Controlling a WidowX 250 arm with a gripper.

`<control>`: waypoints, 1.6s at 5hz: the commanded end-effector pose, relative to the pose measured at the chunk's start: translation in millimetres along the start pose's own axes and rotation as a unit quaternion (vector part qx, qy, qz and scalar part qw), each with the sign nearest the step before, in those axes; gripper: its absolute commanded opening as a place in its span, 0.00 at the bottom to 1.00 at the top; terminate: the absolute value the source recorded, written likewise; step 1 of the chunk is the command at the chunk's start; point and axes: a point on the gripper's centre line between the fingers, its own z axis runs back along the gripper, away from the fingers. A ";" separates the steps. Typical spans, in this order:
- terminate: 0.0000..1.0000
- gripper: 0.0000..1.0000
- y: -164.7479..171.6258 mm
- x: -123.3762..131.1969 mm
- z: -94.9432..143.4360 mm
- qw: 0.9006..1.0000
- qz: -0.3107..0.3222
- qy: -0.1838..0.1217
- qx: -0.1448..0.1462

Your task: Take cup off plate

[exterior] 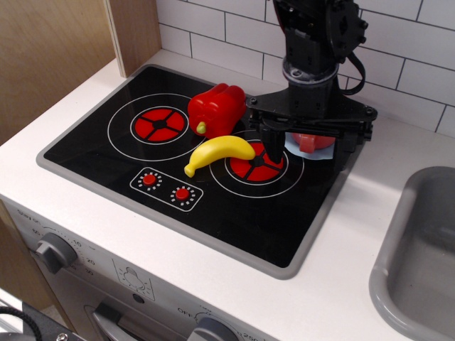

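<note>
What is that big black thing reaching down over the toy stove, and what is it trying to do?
That black thing is a robot arm, seen by one camera looking down from the front. At its end is a gripper with two black fingers spread wide apart. It hangs low over a small coral-red plastic cup sitting on a flat light-blue plate, hiding most of both. The fingers are open, so nothing is held yet. Also on the black stovetop lie a yellow toy banana and a shiny red toy pepper. A grey sink is at the right.
</note>
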 end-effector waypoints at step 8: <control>0.00 0.00 2.0 -43.5 39.3 0.995 -0.082 -0.028 -0.051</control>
